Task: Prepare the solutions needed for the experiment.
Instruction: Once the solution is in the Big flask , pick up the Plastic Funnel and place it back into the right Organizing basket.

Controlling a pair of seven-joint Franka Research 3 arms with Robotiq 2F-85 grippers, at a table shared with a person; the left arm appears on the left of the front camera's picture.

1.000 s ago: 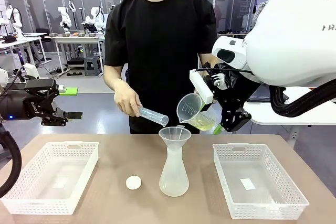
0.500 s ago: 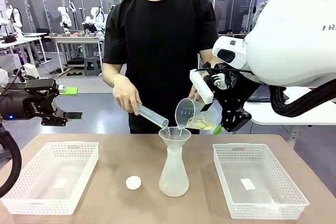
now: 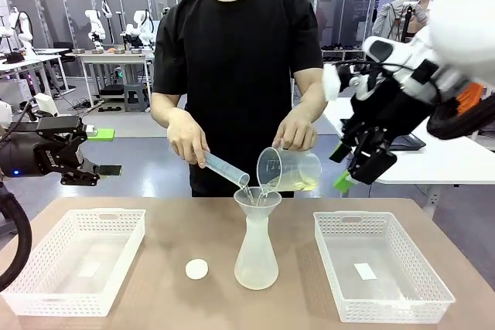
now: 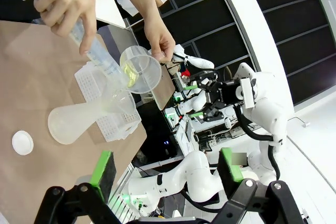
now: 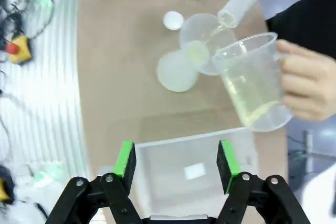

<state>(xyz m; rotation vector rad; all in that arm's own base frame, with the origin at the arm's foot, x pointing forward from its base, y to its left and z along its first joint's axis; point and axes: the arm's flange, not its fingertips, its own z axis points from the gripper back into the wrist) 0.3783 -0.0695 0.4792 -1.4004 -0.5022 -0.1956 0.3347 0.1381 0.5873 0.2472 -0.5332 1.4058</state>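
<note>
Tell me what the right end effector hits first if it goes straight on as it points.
Probably the white basket, centred ahead of the right end effector in its wrist view; the tilted beaker sits off to one side. Depth is uncertain.

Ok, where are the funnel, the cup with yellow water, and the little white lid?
funnel (image 3: 257,199), front view, its cone.
cup (image 3: 292,168), front view, its clear side.
lid (image 3: 196,269), front view, its top.
</note>
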